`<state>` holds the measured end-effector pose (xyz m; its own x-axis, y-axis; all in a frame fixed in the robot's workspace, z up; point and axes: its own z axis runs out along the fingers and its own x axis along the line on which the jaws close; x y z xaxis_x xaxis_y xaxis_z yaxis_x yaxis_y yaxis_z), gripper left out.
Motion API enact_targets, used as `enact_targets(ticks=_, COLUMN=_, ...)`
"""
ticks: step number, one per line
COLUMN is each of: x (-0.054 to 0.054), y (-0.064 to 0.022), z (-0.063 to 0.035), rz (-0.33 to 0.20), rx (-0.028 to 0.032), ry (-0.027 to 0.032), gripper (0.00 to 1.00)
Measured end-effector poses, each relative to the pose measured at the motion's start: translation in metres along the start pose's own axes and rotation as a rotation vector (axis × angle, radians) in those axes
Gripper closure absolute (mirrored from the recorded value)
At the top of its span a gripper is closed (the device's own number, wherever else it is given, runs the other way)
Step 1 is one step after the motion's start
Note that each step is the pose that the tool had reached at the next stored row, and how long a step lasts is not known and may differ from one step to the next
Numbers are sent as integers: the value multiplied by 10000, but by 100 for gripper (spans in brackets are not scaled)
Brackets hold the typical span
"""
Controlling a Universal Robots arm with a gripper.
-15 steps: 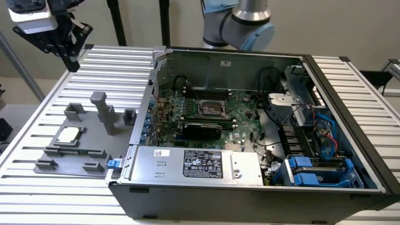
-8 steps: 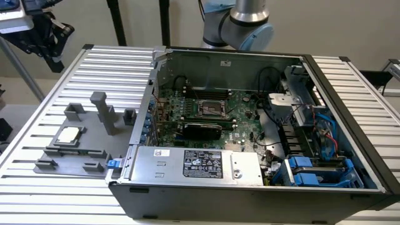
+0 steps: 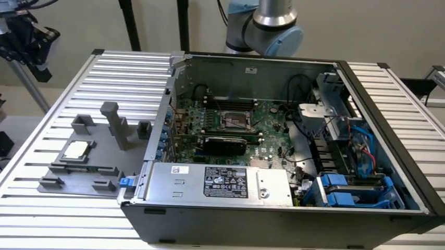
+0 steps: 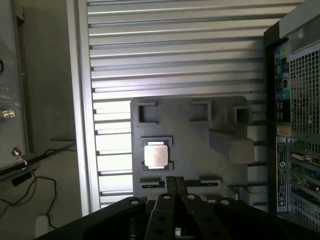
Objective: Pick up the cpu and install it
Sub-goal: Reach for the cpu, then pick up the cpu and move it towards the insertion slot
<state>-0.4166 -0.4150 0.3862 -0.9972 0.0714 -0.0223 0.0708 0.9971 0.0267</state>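
The gripper point(image 4: 176, 181) is closed and empty. It points toward the grey holder point(image 4: 190, 125), whose recess probably keeps the cpu point(image 4: 156, 155) flat and in place, on the worktop point(image 3: 70, 219) at the exterior view's left of the computer case point(image 3: 278, 208).

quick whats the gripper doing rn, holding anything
gripper: shut, holding nothing; the cpu sits in its grey holder, apart from it.

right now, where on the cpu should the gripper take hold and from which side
Take the cpu by two opposite edges, coming straight down from above. It lies flat and thin in a low-walled nest on the grey fixture plate, top face bare, so a sideways approach looks blocked.
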Motion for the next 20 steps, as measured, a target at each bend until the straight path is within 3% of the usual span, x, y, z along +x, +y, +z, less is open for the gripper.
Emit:
enact_targets(ticks=3, x=109, y=-8, z=3, rz=1, rx=-1, ry=2, gripper=89)
enact_targets(ticks=15, x=109, y=-8, z=2, rz=1, rx=2, ry=17, gripper=89)
enact_targets(ticks=17, x=109, y=-8, z=2, rz=1, rx=1, ry=20, gripper=88)
enact_targets(ticks=19, x=109, y=-8, z=2, rz=1, rx=2, ry=22, gripper=76)
enact_targets(ticks=20, x=109, y=-8, z=2, rz=1, rx=2, ry=24, gripper=76)
